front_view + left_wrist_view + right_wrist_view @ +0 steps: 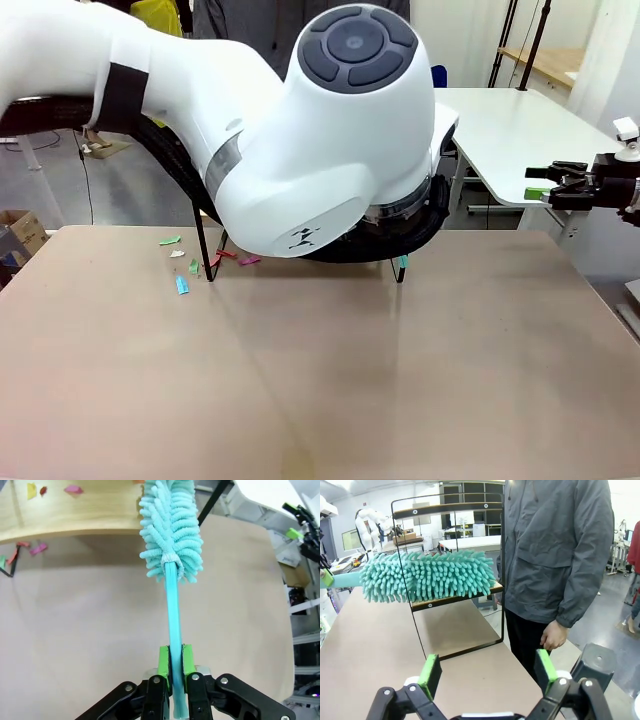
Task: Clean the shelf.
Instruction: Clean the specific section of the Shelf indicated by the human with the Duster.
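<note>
The shelf (pixel 455 599) stands at the bench's (pixel 300 380) far edge. The left gripper (pixel 175 657) is clenched on a teal duster's (pixel 170 525) handle, its fluffy head on the shelf's lower board. The right gripper (pixel 488 670) hangs released off the bench's right edge

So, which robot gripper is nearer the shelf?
Left. The left gripper holds a duster whose head lies on the shelf; the right gripper hangs open, well back from it.
</note>
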Controlling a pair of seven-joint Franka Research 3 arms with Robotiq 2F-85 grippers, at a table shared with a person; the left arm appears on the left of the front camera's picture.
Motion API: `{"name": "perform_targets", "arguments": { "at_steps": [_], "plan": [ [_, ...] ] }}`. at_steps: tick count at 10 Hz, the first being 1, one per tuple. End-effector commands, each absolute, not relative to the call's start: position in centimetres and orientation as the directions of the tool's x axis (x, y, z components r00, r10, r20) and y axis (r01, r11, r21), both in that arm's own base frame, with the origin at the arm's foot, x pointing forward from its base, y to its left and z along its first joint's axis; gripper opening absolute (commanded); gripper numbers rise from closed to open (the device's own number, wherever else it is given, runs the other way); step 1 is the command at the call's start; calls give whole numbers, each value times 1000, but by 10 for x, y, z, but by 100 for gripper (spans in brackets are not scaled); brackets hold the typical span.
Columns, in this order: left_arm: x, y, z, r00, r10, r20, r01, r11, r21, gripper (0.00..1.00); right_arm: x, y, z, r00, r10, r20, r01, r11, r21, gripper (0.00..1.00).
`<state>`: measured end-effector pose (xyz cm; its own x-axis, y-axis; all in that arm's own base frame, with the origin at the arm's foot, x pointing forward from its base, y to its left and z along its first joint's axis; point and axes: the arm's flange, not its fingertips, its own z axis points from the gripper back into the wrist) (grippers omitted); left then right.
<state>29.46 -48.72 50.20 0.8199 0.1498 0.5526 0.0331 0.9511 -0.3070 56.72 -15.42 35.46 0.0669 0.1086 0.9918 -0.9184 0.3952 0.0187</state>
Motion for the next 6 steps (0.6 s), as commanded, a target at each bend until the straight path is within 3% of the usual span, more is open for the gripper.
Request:
{"name": "perform_targets", "arguments": {
  "at_steps": [1, 6],
  "plan": [
    [291, -487, 506, 815, 127, 566, 63, 951, -303, 13, 567, -152, 357, 62, 109, 992, -919, 393, 15, 100],
    [298, -478, 493, 850, 112, 515, 44, 959, -281, 13, 567, -152, 357, 62, 109, 992, -919, 393, 15, 100]
  ]
}}
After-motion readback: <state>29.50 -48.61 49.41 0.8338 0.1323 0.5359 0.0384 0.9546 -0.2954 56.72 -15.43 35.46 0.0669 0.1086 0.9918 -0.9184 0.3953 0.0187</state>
